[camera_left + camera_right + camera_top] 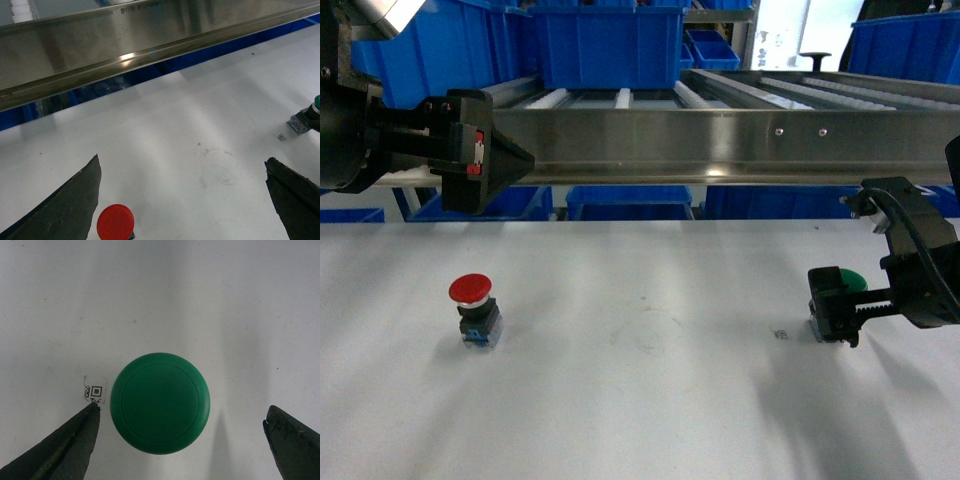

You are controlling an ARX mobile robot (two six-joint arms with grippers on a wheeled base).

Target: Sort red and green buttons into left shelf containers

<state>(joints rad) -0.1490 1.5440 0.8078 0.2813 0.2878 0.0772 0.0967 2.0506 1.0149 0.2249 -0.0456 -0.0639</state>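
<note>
Head view: the red button stands upright on the white table, left of centre, red cap up on its black-and-blue body. The left gripper hangs above and behind it, level with the steel roller conveyor rail. It holds nothing and is well clear of the button, so it reads as waiting its turn. Whether its jaws are apart cannot be told from this angle. On the right, the right gripper is low at the table, around the green button, whose cap shows just behind the fingers. That looks like the approach for a pick. Large blue bins sit beyond the conveyor, and more blue bins show below it.

Left wrist view: both dark fingers stand wide apart with bare table between them. The red button's cap sits at the bottom edge, just inside the left finger. Far right, the green button is partly cut off, with a small printed tag lying beside it.

Right wrist view: the camera looks straight down on the green cap, nearly centred between the two wide-spread fingertips. Neither tip touches it. This centring suits a closing pinch on the cap or on the body under it. The small printed code tag lies by the left tip, apart from the button, and could get nudged when the jaws close.
</note>
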